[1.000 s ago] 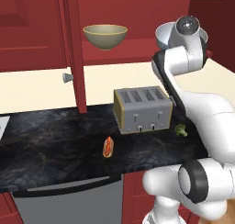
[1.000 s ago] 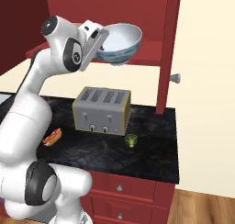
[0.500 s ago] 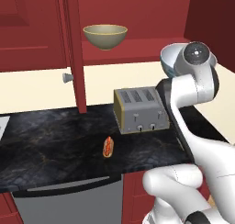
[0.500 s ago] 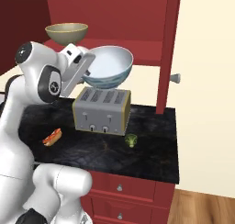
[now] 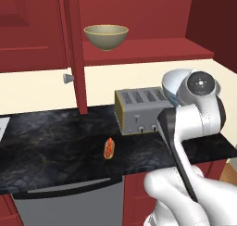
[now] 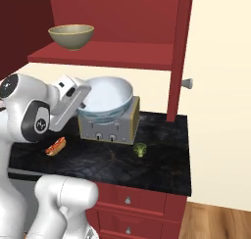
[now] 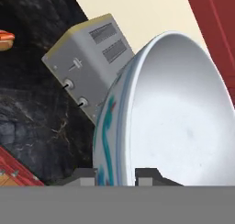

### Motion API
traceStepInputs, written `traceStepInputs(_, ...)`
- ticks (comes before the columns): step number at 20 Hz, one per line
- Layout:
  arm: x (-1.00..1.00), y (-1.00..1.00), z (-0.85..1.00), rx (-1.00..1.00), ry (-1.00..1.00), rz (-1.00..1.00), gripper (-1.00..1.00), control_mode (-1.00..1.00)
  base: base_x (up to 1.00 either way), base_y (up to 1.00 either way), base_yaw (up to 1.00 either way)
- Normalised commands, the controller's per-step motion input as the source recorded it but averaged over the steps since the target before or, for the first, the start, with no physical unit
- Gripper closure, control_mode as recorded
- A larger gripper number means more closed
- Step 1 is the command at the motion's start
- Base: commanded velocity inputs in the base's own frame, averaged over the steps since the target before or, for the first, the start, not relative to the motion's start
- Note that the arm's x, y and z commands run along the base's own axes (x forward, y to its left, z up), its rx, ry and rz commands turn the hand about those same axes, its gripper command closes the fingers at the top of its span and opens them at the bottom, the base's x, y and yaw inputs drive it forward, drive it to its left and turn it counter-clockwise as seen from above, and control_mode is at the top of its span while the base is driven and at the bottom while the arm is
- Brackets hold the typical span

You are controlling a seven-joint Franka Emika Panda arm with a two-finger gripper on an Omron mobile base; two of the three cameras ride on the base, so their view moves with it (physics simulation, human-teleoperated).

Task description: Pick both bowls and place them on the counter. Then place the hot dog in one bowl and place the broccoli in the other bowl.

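The hand (image 7: 117,175) is closed on the rim of the white bowl (image 6: 107,102), one finger inside the wall and one outside. In the right base view the white bowl sits at centre frame, held in the air in front of the toaster (image 6: 125,128). The olive-tan bowl (image 5: 106,36) stands on the red shelf (image 5: 152,48) in the upper centre of the left base view. The hot dog (image 5: 109,148) lies on the black table (image 5: 46,146), left of the toaster. The broccoli (image 6: 140,149) lies on the table, right of the toaster's front corner.
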Motion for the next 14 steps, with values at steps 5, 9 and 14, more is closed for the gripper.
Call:
traceStepInputs(5,-0.45,0.31,-0.55,0.00,0.08,0.00,1.00,-1.00,0.00,0.00,0.00)
traceStepInputs(9,-0.28,0.07,-0.42,0.00,0.12,0.03,1.00,-1.00,0.00,0.00,0.00)
traceStepInputs(14,-0.04,0.19,-0.38,0.00,0.18,0.01,1.00,-1.00,0.00,0.00,0.00)
